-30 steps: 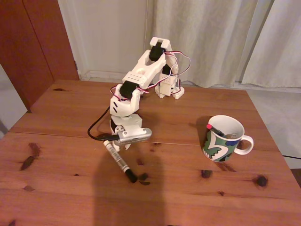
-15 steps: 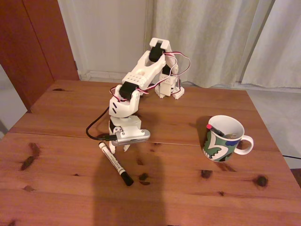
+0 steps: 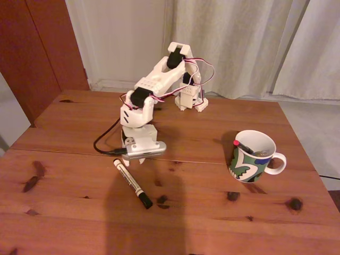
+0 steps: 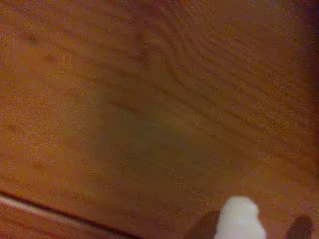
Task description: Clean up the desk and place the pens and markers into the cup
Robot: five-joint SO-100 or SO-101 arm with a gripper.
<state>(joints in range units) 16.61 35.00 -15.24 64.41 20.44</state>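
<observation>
1. In the fixed view we see the arm [image 3: 154, 85] reaching from its base at the far middle of the desk [image 3: 69, 212] towards the near left, with the gripper [image 3: 134, 160] down at the tabletop.
2. The jaws stand part open; the camera housing partly hides them. The blurred wrist view gives one white fingertip [image 4: 239, 219] at its bottom edge over bare wood.
3. The white marker [image 3: 132, 183] lies flat and diagonal just near of the gripper, white end far left, black cap near right. Whether they touch, we cannot tell.
4. The cup [image 3: 254, 156] stands upright well to the right, handle facing right, short of the right edge. A black pen [image 3: 241, 146] with a red end leans inside.
5. Bare wood lies between marker and cup; open boards extend left and near of the marker.
</observation>
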